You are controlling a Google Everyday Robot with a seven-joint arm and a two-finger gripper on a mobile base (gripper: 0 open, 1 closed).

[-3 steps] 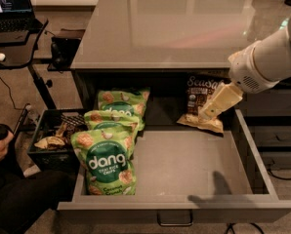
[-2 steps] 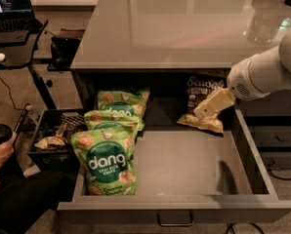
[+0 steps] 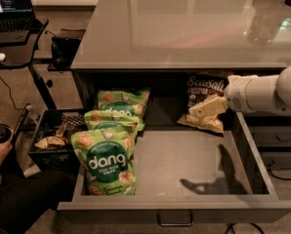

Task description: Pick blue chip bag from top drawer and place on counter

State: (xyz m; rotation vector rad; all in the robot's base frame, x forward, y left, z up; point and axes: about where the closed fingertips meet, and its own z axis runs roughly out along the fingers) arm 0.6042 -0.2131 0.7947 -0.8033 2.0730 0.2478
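Gripper (image 3: 198,113) low in the top drawer (image 3: 184,155), up against the blue chip bag (image 3: 204,87) standing upright just behind and above it; fully open, holding nothing.

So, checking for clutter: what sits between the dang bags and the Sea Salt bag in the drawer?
Only bare top drawer floor, per the camera view; the gripper is at the blue chip bag, against its lower half.

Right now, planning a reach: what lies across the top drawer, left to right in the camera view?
Green dang bags → bare top drawer floor → blue chip bag, the gripper in front of it.
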